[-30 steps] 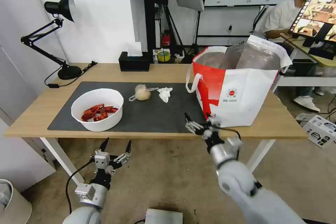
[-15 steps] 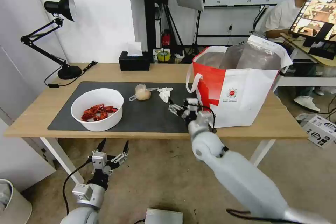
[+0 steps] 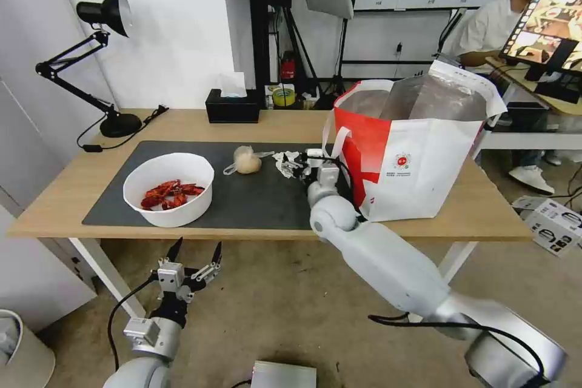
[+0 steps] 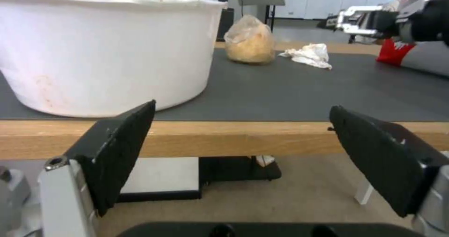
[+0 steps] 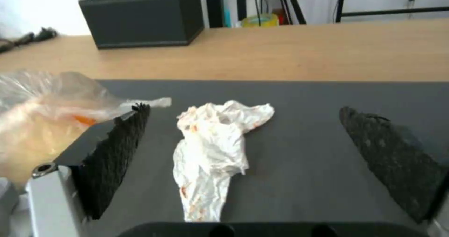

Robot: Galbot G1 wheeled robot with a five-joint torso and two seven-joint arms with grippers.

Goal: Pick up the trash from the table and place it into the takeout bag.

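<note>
Our right tool [image 3: 297, 165] is spread wide over the dark mat [image 3: 260, 200], its two fingers standing either side of the crumpled tissue [image 5: 215, 149] without touching it, so we judge the step in hand to be the pickup of that tissue. To do it well, we would lower until the fingertips nearly brush the mat, keep the tissue centred between them as the right wrist view has it, and close on the thick middle of the wad, not its thin trailing end, which could slip free. We should also stay off the knotted clear bag [image 3: 245, 160], whose loose tail lies just beside one finger, so it is not dragged along. The takeout bag [image 3: 418, 151] stands open just to the right of the tissue, so the carry is a short one. Our left tool [image 3: 193, 267] hangs open below the tabletop [image 3: 73, 194] edge, parked in front of the white bowl [image 3: 168, 189]. Counting what lies on the mat: one tissue, one knotted bag with a beige lump, one bowl of red shells; that is three pieces of trash, with one takeout bag to receive them.
</note>
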